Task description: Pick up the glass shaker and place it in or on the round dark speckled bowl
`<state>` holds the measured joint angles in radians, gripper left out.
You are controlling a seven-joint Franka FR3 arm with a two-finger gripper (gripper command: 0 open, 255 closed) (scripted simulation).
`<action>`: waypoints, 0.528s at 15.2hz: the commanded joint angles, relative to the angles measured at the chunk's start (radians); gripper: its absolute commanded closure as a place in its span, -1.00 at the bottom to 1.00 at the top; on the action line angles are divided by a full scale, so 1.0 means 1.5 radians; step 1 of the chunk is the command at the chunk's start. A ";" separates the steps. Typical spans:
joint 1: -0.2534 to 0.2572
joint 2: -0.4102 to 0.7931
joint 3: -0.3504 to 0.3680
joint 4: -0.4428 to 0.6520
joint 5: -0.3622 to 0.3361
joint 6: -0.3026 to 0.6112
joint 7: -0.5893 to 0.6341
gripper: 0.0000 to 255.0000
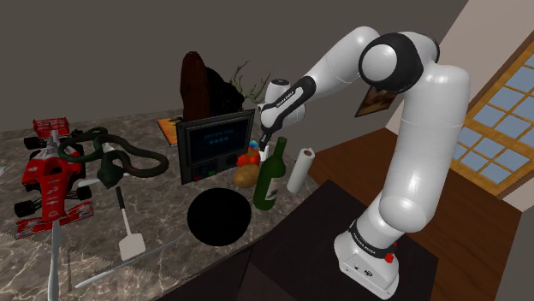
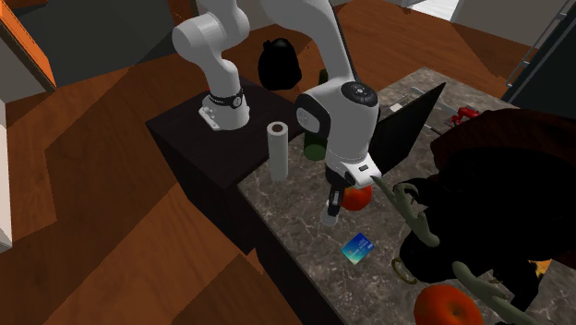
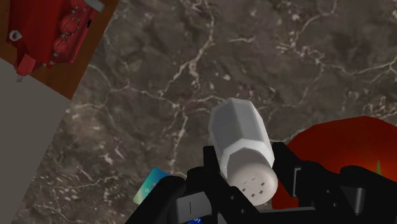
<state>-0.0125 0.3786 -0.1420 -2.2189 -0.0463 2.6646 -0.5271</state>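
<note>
I read the pincer clamped on the white shaker low over the counter, its long axis along the fingers and cap toward the wrist; the black bowl lies down-left in the shoulder view, beside the green bottle.

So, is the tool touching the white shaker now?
Touching. In the wrist view the tool has its two black fingers pressed against both sides of the white shaker, with no gap on either side.
</note>
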 commanded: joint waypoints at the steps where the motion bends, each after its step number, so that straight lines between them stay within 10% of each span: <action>1: 0.000 0.000 0.000 0.000 0.000 0.000 0.000 1.00; 8: 0.003 -0.039 -0.003 -0.001 -0.005 -0.037 0.001 1.00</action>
<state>-0.0098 0.3330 -0.1461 -2.2193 -0.0515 2.6195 -0.5274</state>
